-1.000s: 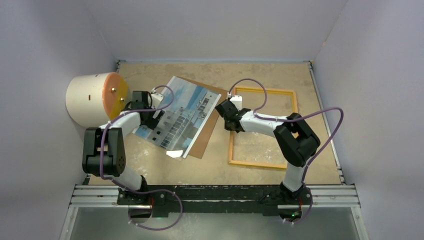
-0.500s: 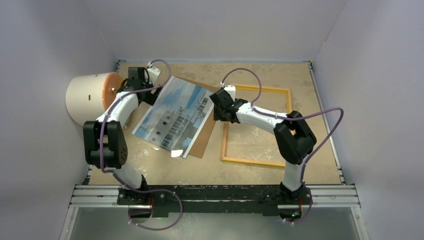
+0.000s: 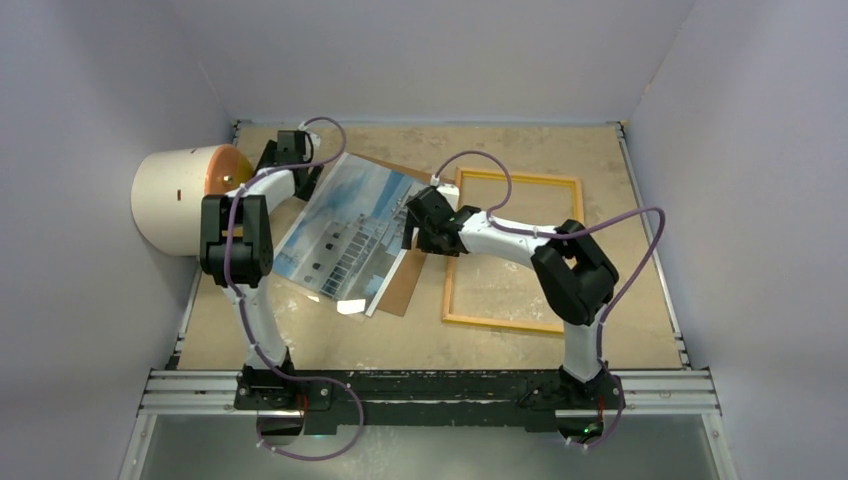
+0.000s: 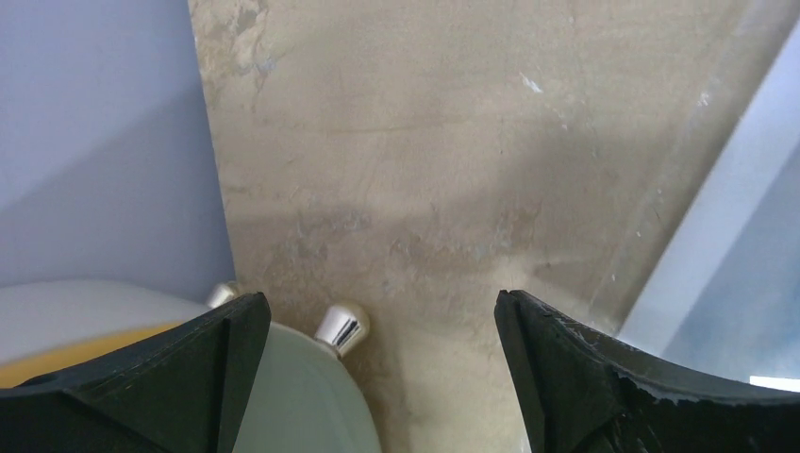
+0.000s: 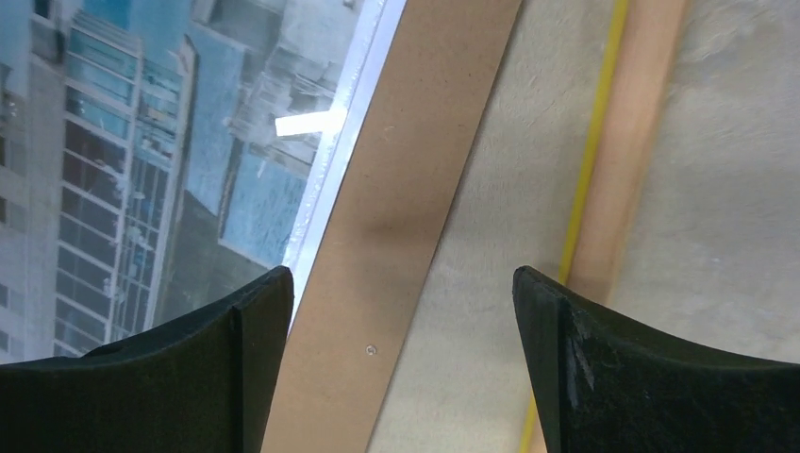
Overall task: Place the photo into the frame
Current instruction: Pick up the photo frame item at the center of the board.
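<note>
From above, the photo lies skewed on a brown backing board left of centre on the bench. It is outside the yellow picture frame, which lies flat just right of the board. The right end effector hangs over the photo's right edge. The left end effector sits at the upper left, between the photo's top corner and a cream cylinder with an orange face.

In the left wrist view, the left end effector stands wide open with nothing between its fingers. Bare bench is beneath it and a shiny metal knob is at the lower left. We cannot tell what the pale strip on the right is.

In the right wrist view, the right end effector is spread wide and grips nothing. Below it the photo fills the left, the backing board runs down the middle, and the picture frame's light wood rail with a yellow line crosses the upper right. A strip of bench parts the board from the frame.
</note>
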Motion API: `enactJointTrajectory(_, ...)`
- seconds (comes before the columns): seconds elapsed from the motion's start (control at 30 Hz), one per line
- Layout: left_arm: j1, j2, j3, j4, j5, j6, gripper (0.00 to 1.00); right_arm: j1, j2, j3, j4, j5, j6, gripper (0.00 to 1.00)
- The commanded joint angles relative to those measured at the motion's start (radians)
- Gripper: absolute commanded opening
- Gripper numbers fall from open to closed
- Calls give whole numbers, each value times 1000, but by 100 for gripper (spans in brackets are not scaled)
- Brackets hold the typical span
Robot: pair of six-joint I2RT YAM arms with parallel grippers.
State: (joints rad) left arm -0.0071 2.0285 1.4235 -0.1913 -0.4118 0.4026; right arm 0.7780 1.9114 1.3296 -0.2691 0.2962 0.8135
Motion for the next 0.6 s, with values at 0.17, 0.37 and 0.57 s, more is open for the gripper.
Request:
enactJointTrajectory(0.17,7,79,61,45,-85,-40,98,-23,84,17,40,-47,102,90)
enactJointTrajectory(0.37,3,62,14,-64,53,-36,98,-57,126,11,116,-150,122,90)
enactJointTrajectory(0.57,2,-20,-120,-87,171,1,98,-71,154,21,180,-232,158,90)
